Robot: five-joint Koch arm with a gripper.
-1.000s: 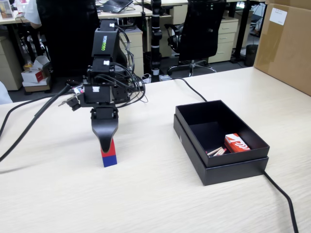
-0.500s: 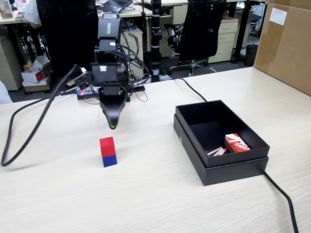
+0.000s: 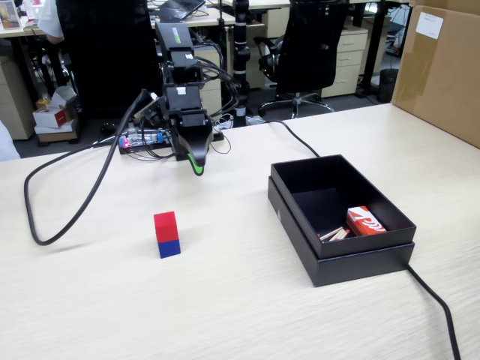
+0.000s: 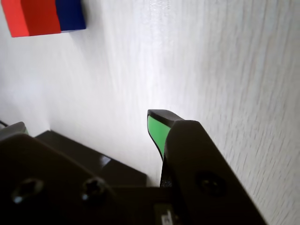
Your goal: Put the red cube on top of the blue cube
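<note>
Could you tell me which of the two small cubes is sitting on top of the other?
The red cube is the upper one; it rests directly on the blue cube, which stands on the table. The gripper holds neither.

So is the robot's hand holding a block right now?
Hand: holds nothing; open or shut cannot be told. Red cube sits on the blue cube.

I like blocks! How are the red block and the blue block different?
The red cube is bright red, and the blue cube is dark blue. The red cube sits on top, and the blue cube sits underneath on the table. Both look the same size and shape, and nothing holds them.
</note>
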